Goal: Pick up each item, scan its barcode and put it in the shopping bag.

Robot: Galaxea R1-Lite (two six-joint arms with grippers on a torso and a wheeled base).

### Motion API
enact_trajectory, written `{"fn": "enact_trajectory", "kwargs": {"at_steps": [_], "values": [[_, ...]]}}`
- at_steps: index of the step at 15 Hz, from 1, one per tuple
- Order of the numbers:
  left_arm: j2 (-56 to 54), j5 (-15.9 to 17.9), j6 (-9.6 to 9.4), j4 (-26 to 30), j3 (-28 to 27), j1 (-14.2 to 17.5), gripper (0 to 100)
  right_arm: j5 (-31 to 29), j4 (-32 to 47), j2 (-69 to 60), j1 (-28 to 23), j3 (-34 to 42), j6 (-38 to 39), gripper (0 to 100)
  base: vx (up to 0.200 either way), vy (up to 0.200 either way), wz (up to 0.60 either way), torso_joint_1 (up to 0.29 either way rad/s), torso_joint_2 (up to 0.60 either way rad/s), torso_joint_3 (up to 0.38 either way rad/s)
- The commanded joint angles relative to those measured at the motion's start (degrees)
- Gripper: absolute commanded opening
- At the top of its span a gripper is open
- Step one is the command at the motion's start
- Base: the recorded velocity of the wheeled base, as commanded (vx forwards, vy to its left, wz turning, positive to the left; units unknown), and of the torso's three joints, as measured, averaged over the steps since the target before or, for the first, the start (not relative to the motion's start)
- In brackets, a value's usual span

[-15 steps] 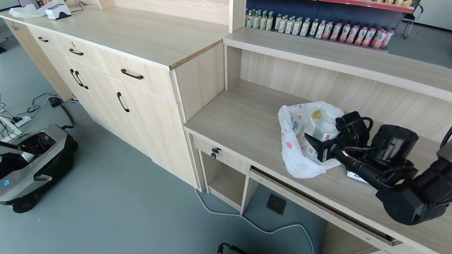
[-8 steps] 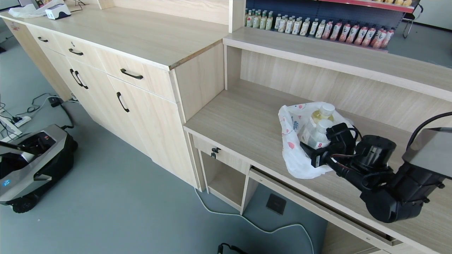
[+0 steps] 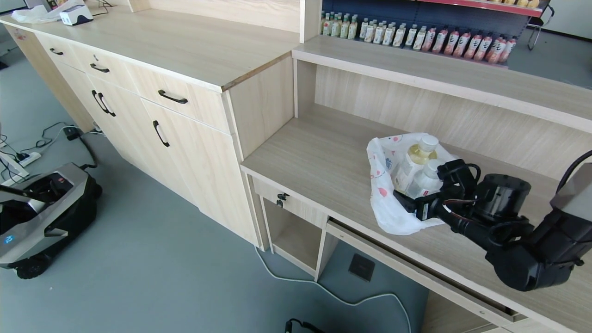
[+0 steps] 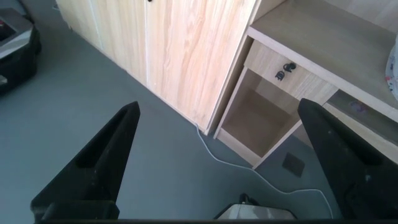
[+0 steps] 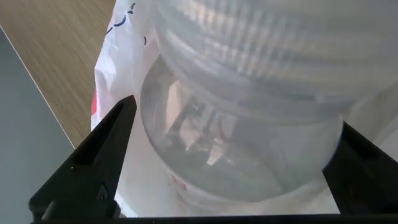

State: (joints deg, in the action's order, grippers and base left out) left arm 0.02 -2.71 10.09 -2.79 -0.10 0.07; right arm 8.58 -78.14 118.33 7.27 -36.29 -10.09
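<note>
A white patterned shopping bag point(image 3: 386, 203) stands on the lower counter point(image 3: 323, 157). Inside it are a yellowish bottle with a white cap point(image 3: 414, 159) and a pale white-capped bottle point(image 3: 424, 182). My right gripper point(image 3: 428, 186) is at the bag's mouth, its fingers spread wide on either side of the pale bottle. Up close, the right gripper point(image 5: 239, 143) is open, with the pale bottle point(image 5: 249, 124) between its fingers and the bag's edge point(image 5: 115, 56) beside it. My left gripper point(image 4: 217, 124) hangs open over the grey floor, holding nothing.
A raised shelf point(image 3: 439, 78) runs behind the counter, with a row of drink bottles point(image 3: 416, 37) beyond it. A cabinet with drawers point(image 3: 162, 106) stands to the left. A grey wheeled machine point(image 3: 41, 212) and cables lie on the floor. The counter left of the bag is bare.
My right gripper brought the pale bottle down from above the bag into it, beside the yellowish bottle, then drew slightly back. The yellowish bottle is now more exposed.
</note>
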Motion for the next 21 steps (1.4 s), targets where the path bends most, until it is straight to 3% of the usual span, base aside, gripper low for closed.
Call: {"fn": "enact_trajectory", "kwargs": {"at_steps": [1,4,6,8,11,12,14,21], "values": [[0.0,0.0,0.01,0.0,0.0,0.0,100,-0.1,13.4,-22.0,-0.8,3.7,-0.5,100,0.000,0.000,0.00,0.000,0.00,0.000],[0.0,0.0,0.01,0.0,0.0,0.0,100,-0.1,27.4,-40.4,-6.2,6.2,-2.9,100,0.000,0.000,-0.20,0.002,0.00,-0.001],[0.0,0.0,0.01,0.0,0.0,0.0,100,-0.1,32.8,-45.7,-10.9,5.9,-5.6,100,0.000,0.000,-0.60,0.002,0.00,0.002],[0.0,0.0,0.01,0.0,0.0,0.0,100,-0.5,42.9,-53.6,-15.3,5.4,-5.8,100,0.000,0.000,-0.60,0.002,0.01,0.000],[0.0,0.0,0.01,0.0,0.0,0.0,100,-5.2,46.2,-56.7,-17.7,6.3,-5.2,100,0.000,0.000,-0.60,-0.001,0.00,-0.004],[0.0,0.0,0.01,0.0,0.0,0.0,100,-10.8,49.0,-58.5,-18.1,6.7,-2.1,100,0.000,0.000,-0.60,0.002,-0.01,0.002],[0.0,0.0,0.01,0.0,0.0,0.0,100,-14.5,52.9,-60.6,-18.7,6.9,0.2,100,0.000,0.000,-0.60,0.005,0.00,0.000],[0.0,0.0,0.01,0.0,0.0,0.0,100,-12.0,54.9,-74.2,-19.1,23.7,8.5,100,0.000,0.000,-0.09,0.001,0.00,0.000]]}}
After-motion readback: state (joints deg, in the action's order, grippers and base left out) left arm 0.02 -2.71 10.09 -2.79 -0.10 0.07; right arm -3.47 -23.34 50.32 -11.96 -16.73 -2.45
